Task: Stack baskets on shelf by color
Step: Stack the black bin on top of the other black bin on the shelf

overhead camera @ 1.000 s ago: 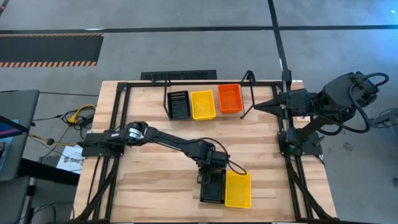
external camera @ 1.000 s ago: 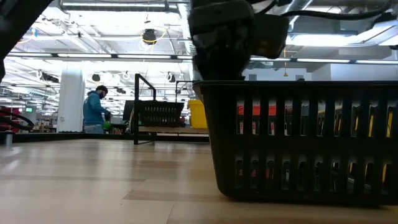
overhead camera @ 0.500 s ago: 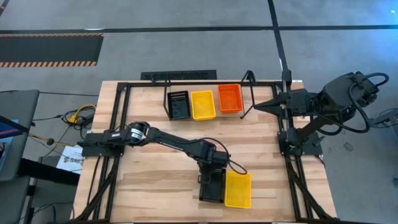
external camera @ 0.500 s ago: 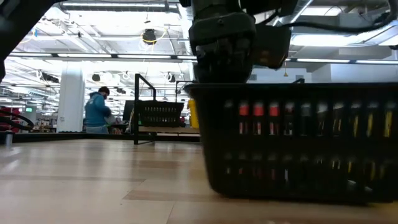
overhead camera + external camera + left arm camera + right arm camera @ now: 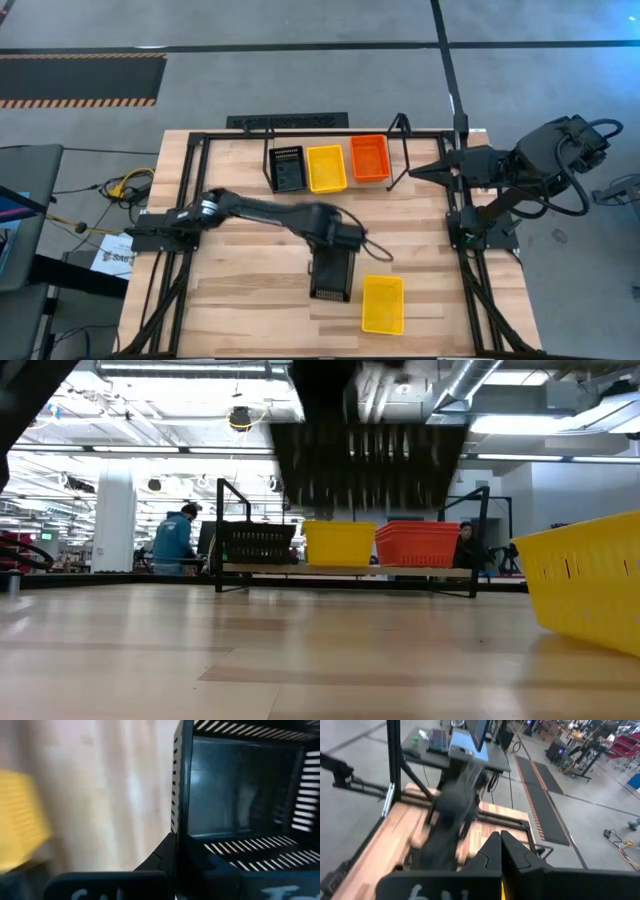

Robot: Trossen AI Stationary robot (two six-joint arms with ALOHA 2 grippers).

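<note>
The left end effector (image 5: 336,243) is clamped on a black basket's (image 5: 332,274) rim—lifted clear of the counter (image 5: 250,300), presumably bound for the shelf's (image 5: 400,150) black basket—while the right end effector (image 5: 418,173), fingers together, waits.

Slatted plastic black basket (image 5: 332,275) above a smooth wooden plank table (image 5: 240,300).

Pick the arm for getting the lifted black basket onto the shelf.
Left. Its left gripper already holds the black basket off the table, with the shelf ahead. The right gripper is parked at the right side frame, carrying nothing.
</note>
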